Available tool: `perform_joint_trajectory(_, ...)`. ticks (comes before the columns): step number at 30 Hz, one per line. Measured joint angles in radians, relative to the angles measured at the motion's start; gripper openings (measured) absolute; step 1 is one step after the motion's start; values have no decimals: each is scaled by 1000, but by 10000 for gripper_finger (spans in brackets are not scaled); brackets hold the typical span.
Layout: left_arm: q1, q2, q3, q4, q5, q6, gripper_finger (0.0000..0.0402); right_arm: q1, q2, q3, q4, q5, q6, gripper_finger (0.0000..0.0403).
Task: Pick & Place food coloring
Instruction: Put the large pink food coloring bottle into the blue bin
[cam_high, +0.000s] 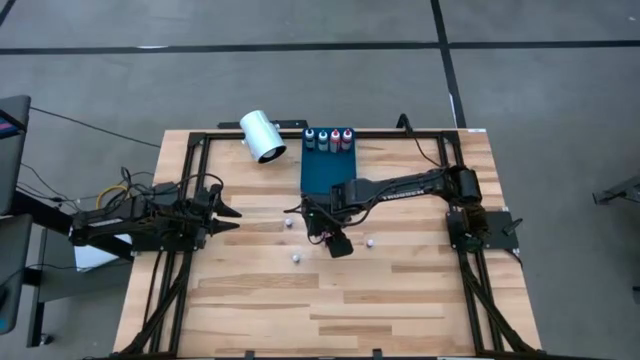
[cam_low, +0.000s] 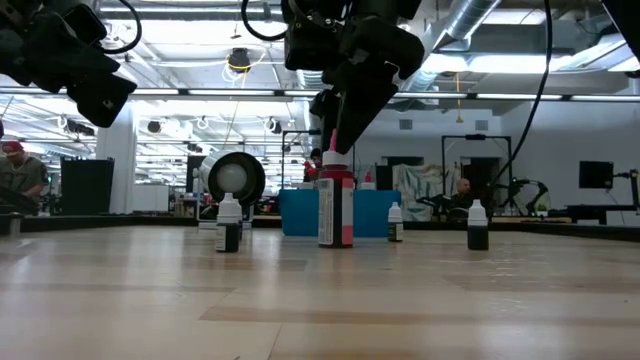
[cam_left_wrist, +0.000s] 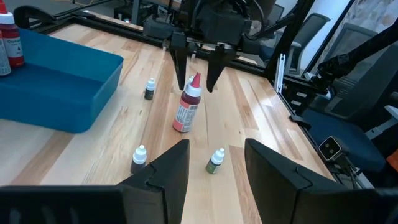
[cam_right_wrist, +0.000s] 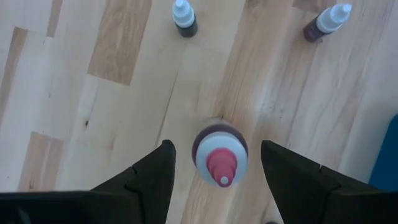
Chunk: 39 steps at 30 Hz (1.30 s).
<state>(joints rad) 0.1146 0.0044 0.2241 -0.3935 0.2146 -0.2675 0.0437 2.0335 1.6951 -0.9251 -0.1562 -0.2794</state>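
Observation:
A red-topped food coloring bottle (cam_left_wrist: 185, 109) stands upright on its base on the wood table, just near of the blue tray (cam_high: 322, 172). My right gripper (cam_right_wrist: 217, 148) hangs open above it, pointing down. Its fingers stand on either side of the red nozzle (cam_right_wrist: 222, 167) with a gap on each side. Several more coloured-top bottles (cam_high: 328, 139) stand at the tray's far end. Four tiny white-capped bottles (cam_high: 288, 222) (cam_high: 297, 258) (cam_high: 369, 241) stand on the table around the red one. My left gripper (cam_high: 232, 211) waits open at the table's left.
A large white cylinder (cam_high: 262, 135) lies on its side at the far edge, left of the tray. The black frame rails (cam_high: 190, 180) run along the table's sides. Bare wood lies toward the near edge. People and equipment show in the room beyond.

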Motion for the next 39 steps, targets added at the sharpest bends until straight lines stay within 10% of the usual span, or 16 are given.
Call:
perform_joint_trajectory(21, 0, 0, 0, 0, 0, -7, 146, 15, 0, 0, 21, -1, 2, 145)
perform_joint_trajectory(39, 0, 0, 0, -1, 0, -6, 146, -2, 1, -35, 35, 39, 44, 201)
